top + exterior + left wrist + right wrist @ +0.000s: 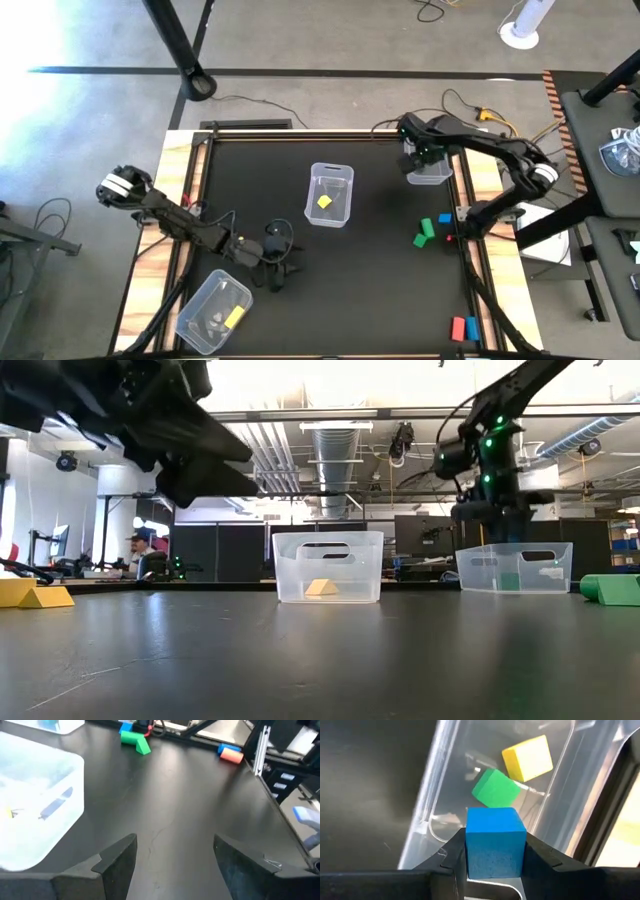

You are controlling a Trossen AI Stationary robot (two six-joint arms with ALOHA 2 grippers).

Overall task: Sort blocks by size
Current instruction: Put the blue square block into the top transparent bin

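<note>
Right gripper clamped on blue cube over half-hidden upper-right bin; two cubes inside. Left gripper spread wide, empty.

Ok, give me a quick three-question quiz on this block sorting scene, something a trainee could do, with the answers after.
1. True or false: the right gripper is shut on a blue cube.
2. Multiple choice: which blocks already lie in the bin below that cube? A) one red bar B) a green cube and a yellow cube C) two blue cubes
3. Fill in: the left gripper hangs open over the table, holding ____.

Key
1. True; the fingers press both sides of it.
2. B: the green cube and the yellow cube.
3. Nothing; only bare table shows between its fingers.
</note>
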